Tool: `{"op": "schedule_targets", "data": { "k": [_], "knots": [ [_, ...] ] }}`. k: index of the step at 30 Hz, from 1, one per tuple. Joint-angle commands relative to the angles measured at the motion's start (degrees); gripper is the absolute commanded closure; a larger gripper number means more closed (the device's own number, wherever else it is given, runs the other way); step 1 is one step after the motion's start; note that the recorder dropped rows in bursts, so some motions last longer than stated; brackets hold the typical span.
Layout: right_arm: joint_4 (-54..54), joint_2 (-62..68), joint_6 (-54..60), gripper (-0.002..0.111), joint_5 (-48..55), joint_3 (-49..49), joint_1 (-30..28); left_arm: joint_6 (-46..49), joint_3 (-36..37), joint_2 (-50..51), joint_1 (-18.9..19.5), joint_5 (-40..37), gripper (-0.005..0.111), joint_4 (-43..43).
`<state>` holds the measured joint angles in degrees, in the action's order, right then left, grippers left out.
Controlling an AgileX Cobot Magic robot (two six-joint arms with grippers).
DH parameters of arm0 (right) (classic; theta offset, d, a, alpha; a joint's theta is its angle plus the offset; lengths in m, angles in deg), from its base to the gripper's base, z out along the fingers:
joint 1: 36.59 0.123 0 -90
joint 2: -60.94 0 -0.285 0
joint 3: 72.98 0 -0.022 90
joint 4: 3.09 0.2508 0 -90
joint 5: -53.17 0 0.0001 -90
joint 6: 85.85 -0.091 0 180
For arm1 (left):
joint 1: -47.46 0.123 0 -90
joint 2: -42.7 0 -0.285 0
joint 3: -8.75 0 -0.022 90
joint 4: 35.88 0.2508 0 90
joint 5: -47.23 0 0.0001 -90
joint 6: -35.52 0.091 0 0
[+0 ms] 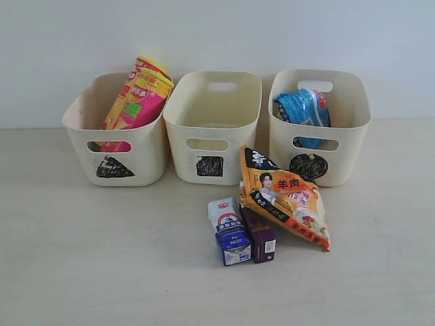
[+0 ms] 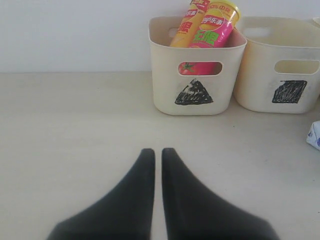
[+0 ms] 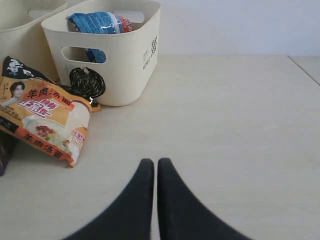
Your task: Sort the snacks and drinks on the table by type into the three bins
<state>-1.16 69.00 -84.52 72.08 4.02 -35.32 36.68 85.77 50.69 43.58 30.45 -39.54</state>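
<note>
Two chip canisters, yellow-red (image 1: pixel 122 102) (image 2: pixel 186 22) and pink-yellow (image 1: pixel 143 98) (image 2: pixel 215 25), stand in the triangle bin (image 1: pixel 115 129) (image 2: pixel 195 75). The square bin (image 1: pixel 211 125) (image 2: pixel 285 70) holds nothing I can see. The blue bag (image 1: pixel 302 109) (image 3: pixel 97 22) sits in the circle bin (image 1: pixel 319 125) (image 3: pixel 120 60). The orange-black bag (image 1: pixel 282 193) (image 3: pixel 42 117) leans on the table in front of that bin. Beside it lie the white-and-blue carton (image 1: pixel 229 231) (image 2: pixel 314 135) and the dark purple carton (image 1: pixel 259 234) (image 3: pixel 4 150). Both grippers are out of the exterior view. My left gripper (image 2: pixel 157 152) and right gripper (image 3: pixel 156 162) are shut and empty over bare table.
The pale table (image 1: pixel 102 258) runs wide in front of the bins, and a white wall stands behind them. In the right wrist view the table's edge (image 3: pixel 305 70) shows far off to the side of the circle bin.
</note>
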Motion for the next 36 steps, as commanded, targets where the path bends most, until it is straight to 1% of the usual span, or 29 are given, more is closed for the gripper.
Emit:
{"op": "schedule_targets", "data": {
  "k": [1, 6, 8, 10, 11, 12, 13, 16, 19, 22, 23, 30, 32, 36],
  "knots": [
    [-0.18, -0.27, -0.03, 0.108, -0.39, 0.22, -0.16, -0.23, 0.20, -0.19, 0.30, -0.26, 0.103, 0.08],
    [-0.18, -0.27, 0.85, 0.108, -0.40, 0.22, -0.16, -0.23, 0.20, -0.19, 0.30, -0.26, 0.103, 0.08],
    [-0.79, -0.27, 1.89, 0.108, -2.30, 0.22, -0.16, -0.23, 0.20, -0.19, 0.30, -0.26, 0.103, 0.08],
    [-1.00, -0.27, 2.51, 0.108, -9.39, 0.22, -0.16, -0.23, 0.20, -0.19, 0.30, -0.26, 0.103, 0.08],
    [-0.98, -0.27, 3.01, 0.108, -16.38, 0.22, -0.16, -0.23, 0.20, -0.19, 0.30, -0.26, 0.103, 0.08],
    [-0.53, -0.27, 1.78, 0.108, -19.61, 0.22, -0.16, -0.23, 0.20, -0.19, 0.30, -0.26, 0.103, 0.08],
    [1.06, -0.27, -3.25, 0.108, -27.83, 0.22, -0.16, -0.23, 0.20, -0.19, 0.30, -0.26, 0.103, 0.08],
    [2.49, -0.27, -14.16, 0.108, -35.57, 0.22, -0.16, -0.23, 0.20, -0.19, 0.30, -0.26, 0.103, 0.08],
    [2.38, -0.27, -19.46, 0.108, -40.30, 0.22, -0.16, -0.23, 0.20, -0.19, 0.30, -0.26, 0.103, 0.08],
    [1.86, 1.11, -20.70, 0.108, -38.81, -3.96, -0.16, -0.23, 0.20, -0.19, 0.30, -0.26, 0.103, 0.08],
    [1.54, 4.07, -20.00, 0.108, -35.87, -8.45, -0.16, -0.23, 0.20, -0.19, 0.30, -0.26, 0.103, 0.08],
    [-8.09, 21.50, -18.12, 0.108, -17.81, -27.71, -0.16, -0.24, 0.20, -0.19, 0.30, -0.26, 0.103, 0.08],
    [-8.91, 26.02, -15.20, 0.108, -14.45, -31.40, -0.16, -0.24, 0.20, -0.19, 0.30, -0.26, 0.103, 0.08],
    [-8.91, 34.42, -4.86, 0.108, -10.05, -36.15, -0.16, -0.24, 0.20, -0.19, 0.30, -0.26, 0.103, 0.08]
  ]
}}
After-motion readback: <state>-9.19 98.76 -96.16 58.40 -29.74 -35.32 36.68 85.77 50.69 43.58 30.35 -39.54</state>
